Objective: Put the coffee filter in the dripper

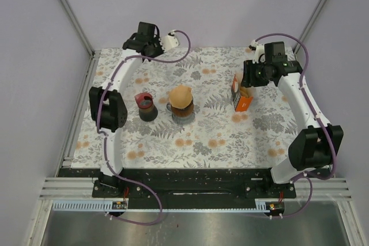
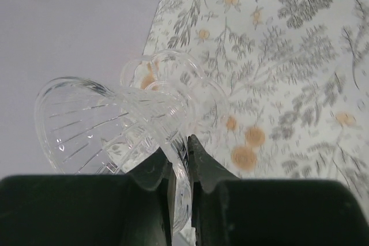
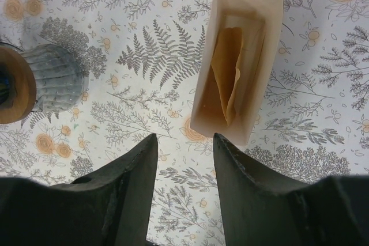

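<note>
The left gripper (image 2: 183,152) pinches the see-through dripper (image 2: 98,125), partly hidden behind it. The right gripper (image 3: 184,139) is spread over the box (image 3: 260,12), with the filters (image 3: 226,70) half hidden inside.

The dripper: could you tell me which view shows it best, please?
Left wrist: the dripper fills the frame, clamped in the left gripper. The top view shows it tiny and far; the right wrist misses it.

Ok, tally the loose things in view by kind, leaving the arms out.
Glass dripper: 1
Box of paper filters: 1
Dark red cup: 1
Brown-topped jug: 1
Total: 4
</note>
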